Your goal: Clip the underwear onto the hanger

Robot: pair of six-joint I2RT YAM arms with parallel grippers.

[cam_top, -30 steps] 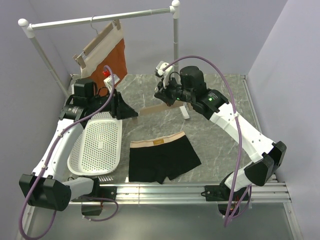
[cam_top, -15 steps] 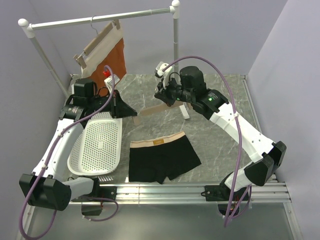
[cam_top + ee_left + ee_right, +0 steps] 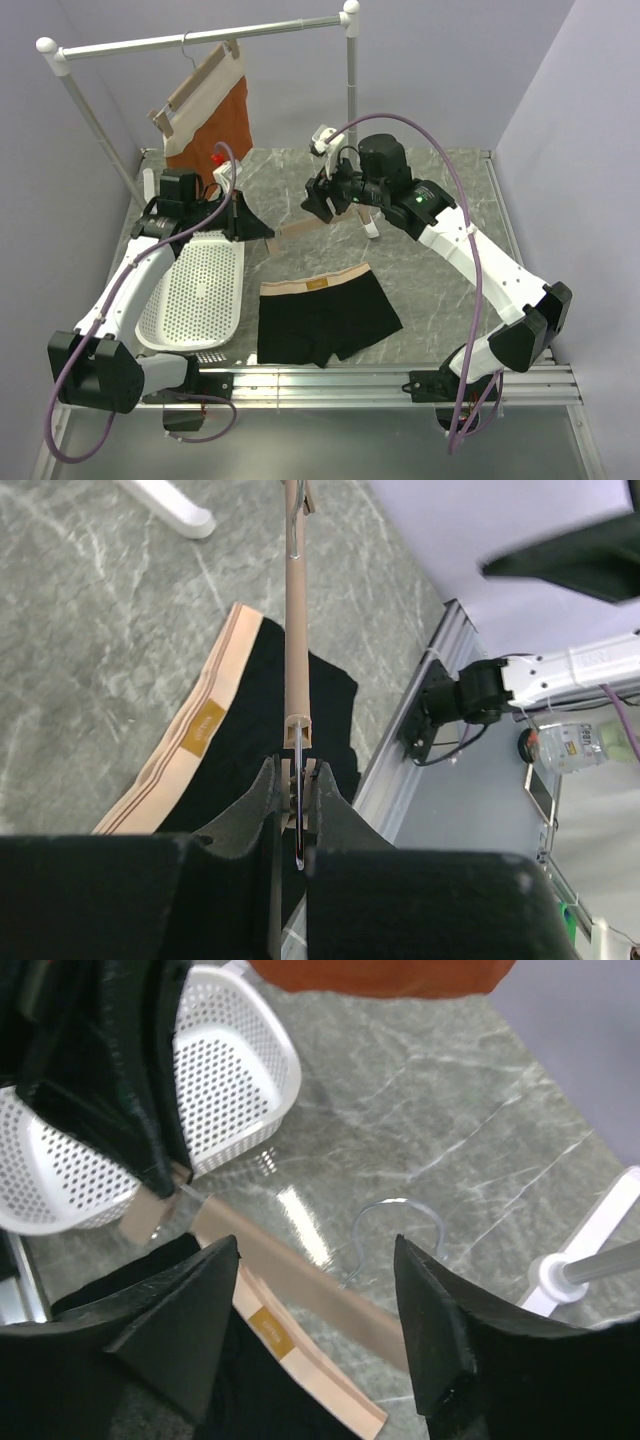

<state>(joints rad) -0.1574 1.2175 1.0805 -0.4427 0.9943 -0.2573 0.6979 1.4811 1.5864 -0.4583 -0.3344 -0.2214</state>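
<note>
1. The hanger (image 3: 305,227) is seen at centre frame, and one end of it is pinched between the narrowed left fingers (image 3: 252,802).
2. The right fingers (image 3: 190,1320) are spread wide, and the bar is seen between them.
3. The underwear (image 3: 322,318) is laid flat on the table (image 3: 430,270), at lower centre.
4. A white basket (image 3: 195,290) is set at left. A rust-orange garment (image 3: 225,115) is hung on the rack (image 3: 200,38) at upper left.

Robot arms: two, a left arm (image 3: 130,280) and a right arm (image 3: 470,250).
Hangers: two, a bare hanger (image 3: 300,228) and a full hanger (image 3: 200,85).
Clothes: two, black underwear (image 3: 325,315) and an orange cloth (image 3: 228,125).
Baskets: one white basket (image 3: 195,290).
Rails: one clothes rail (image 3: 200,38).
Tables: one gray table (image 3: 447,178).
</note>
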